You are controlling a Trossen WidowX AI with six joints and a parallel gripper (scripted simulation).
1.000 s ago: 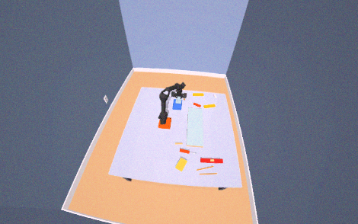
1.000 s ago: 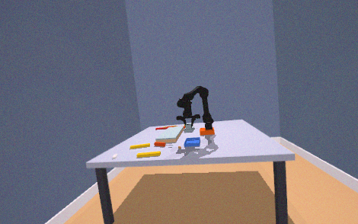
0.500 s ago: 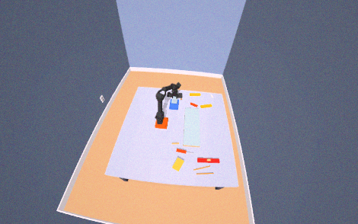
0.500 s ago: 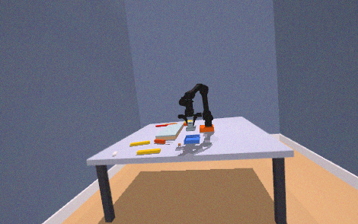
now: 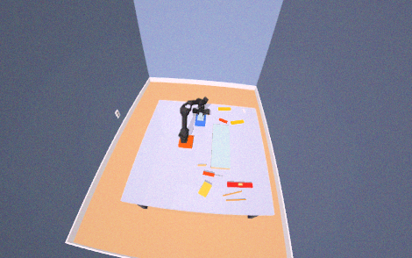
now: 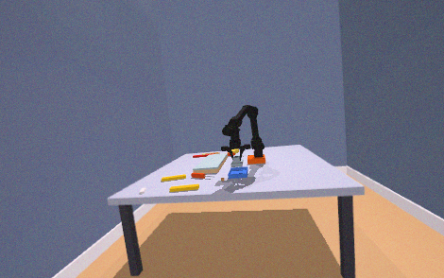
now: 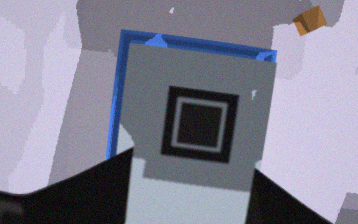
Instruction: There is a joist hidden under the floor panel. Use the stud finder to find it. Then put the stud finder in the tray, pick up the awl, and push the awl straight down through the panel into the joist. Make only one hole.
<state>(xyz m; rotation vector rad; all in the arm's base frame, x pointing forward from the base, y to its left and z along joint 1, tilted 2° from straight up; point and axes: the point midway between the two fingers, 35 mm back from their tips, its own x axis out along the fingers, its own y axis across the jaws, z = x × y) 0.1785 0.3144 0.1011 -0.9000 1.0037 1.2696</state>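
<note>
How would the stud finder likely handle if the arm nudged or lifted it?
The stud finder looks stiff: its flat, boxy body shows no bend between the end effector's fingers. Its broad flat face suggests it would slide rather than roll. The smooth-looking casing might be a little slippery.
</note>
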